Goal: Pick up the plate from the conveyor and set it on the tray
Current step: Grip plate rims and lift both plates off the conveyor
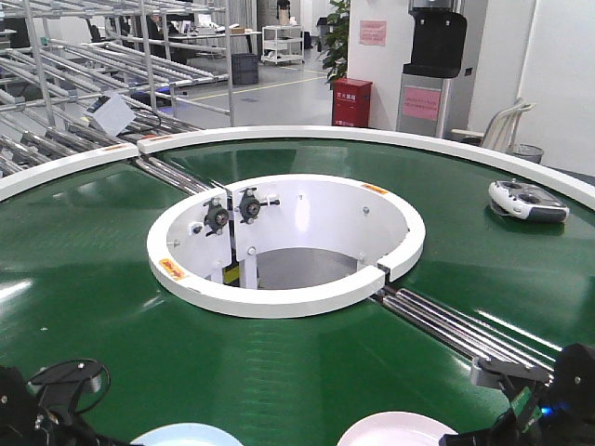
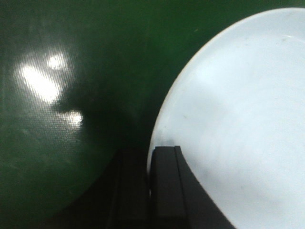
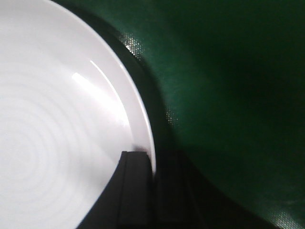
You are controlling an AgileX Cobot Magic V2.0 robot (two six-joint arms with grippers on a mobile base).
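The pale pink, almost white plate lies on the dark green conveyor at the bottom right edge of the front view. In the right wrist view my right gripper is shut on this plate's right rim, one finger on top and the other outside the rim. A second, pale blue plate lies at the bottom left. My left gripper is shut on the blue plate's left rim in the same way. The tray is out of view.
The white ring-shaped opening sits in the belt's middle, with steel rollers running from it toward the right arm. A grey handheld controller lies on the belt at the far right. Metal racks stand behind.
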